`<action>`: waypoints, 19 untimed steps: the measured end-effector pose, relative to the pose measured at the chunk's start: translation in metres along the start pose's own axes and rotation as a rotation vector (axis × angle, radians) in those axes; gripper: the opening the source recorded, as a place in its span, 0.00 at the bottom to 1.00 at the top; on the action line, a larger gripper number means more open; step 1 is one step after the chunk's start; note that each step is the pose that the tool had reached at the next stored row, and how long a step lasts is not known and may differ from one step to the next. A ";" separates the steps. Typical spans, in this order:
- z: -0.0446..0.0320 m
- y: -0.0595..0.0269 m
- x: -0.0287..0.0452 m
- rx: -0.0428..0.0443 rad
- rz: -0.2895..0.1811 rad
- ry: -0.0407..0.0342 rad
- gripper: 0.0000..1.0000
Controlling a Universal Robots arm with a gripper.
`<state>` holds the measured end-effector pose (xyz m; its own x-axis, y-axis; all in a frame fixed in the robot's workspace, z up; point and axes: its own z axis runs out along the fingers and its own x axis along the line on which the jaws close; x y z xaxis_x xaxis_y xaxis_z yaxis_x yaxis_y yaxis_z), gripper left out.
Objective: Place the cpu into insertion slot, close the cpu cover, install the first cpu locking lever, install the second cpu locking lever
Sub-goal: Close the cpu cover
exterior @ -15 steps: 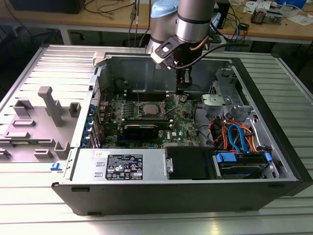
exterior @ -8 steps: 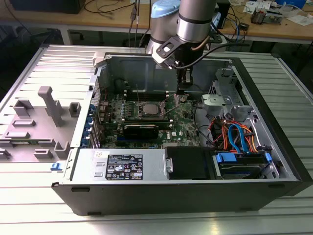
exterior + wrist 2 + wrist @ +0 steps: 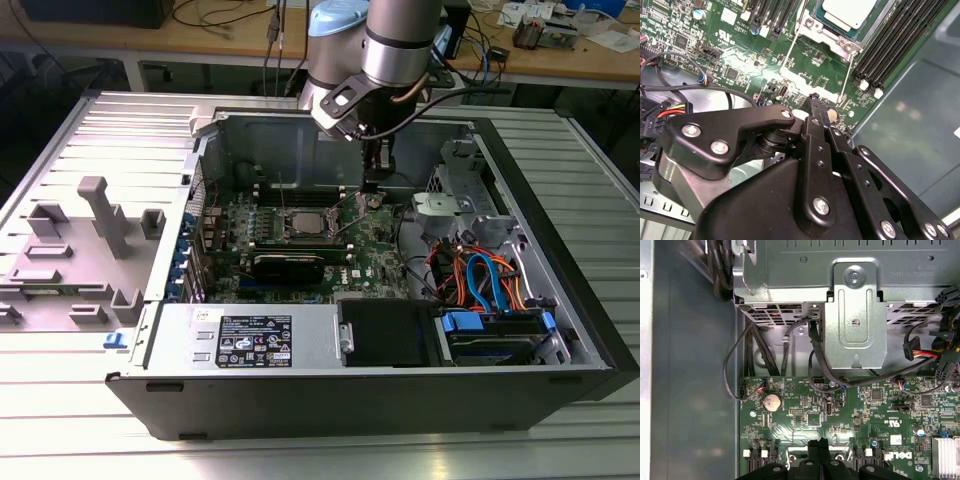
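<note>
I see the gripper point(image 3: 372, 186) down inside the open computer case point(image 3: 300, 410). It hangs over the green board point(image 3: 380, 250) at the board's edge toward the exterior view's right, just beside the coin cell point(image 3: 772, 402). In both wrist views its fingertips point(image 3: 815, 452) are pressed together with nothing between them. The cpu point(image 3: 847, 11) sits in the insertion slot point(image 3: 305, 236) near the board's middle, the cpu cover point(image 3: 829, 34) swung open off it, its free edge by the gripper.
</note>
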<state>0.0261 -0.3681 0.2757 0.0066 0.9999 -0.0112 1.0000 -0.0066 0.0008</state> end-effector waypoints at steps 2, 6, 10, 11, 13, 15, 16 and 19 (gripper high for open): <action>0.0000 0.0006 0.0000 0.0001 0.000 0.0000 0.11; 0.0000 0.0022 0.0000 0.0000 0.000 0.0000 0.11; 0.0000 0.0028 0.0000 0.0001 0.000 -0.0001 0.11; 0.0000 0.0029 0.0000 0.0001 0.000 -0.0001 0.11; 0.0000 0.0032 0.0001 0.0001 0.000 -0.0001 0.11; 0.0000 0.0033 0.0001 0.0000 0.000 0.0000 0.11; 0.0000 0.0035 0.0001 0.0001 0.000 -0.0001 0.11; 0.0001 0.0045 0.0001 0.0000 0.000 0.0000 0.11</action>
<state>0.0306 -0.3681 0.2756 0.0067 0.9999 -0.0112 1.0000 -0.0067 0.0008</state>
